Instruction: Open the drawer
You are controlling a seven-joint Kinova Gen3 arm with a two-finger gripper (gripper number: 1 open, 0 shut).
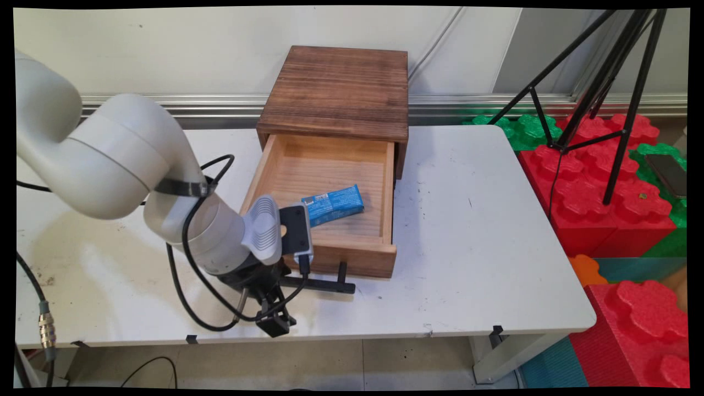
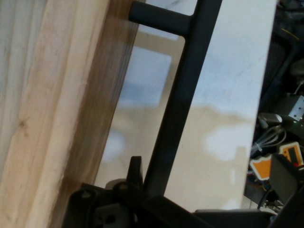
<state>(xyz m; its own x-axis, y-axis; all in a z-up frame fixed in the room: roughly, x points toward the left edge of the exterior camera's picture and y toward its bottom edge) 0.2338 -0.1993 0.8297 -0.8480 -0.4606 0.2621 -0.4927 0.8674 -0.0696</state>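
A white robot arm [image 1: 126, 170] reaches low over the near part of the white worktop [image 1: 484, 231], its black tool [image 1: 300, 281] open around the left end of the black bar handle [image 1: 324, 284] that juts from the front of a wooden drawer [image 1: 352, 256]. In the hand view the handle [image 2: 178, 102] runs up between the tool's [image 2: 149, 190] fingers [image 2: 135, 172], close beside the pale drawer front [image 2: 57, 104], with the worktop [image 2: 228, 118] behind it. Black cables [image 1: 187, 275] loop down from the wrist toward the worktop's near edge. The drawer stands pulled well out toward the near side; inside it a blue packet [image 1: 333, 204] lies tilted a little in front of the middle, its left end hidden behind the black camera housing [image 1: 296, 228] on the wrist. The drawer belongs to a dark-stained wooden box [image 1: 338, 91] set at the far edge of the worktop, against the pale wall [image 1: 165, 49]. Off the worktop's right edge, large red and green foam blocks [image 1: 605, 181] are stacked on the floor, with the black legs of a tripod [image 1: 616, 82] standing over them and a dark phone [image 1: 668, 173] lying on a green block at far right
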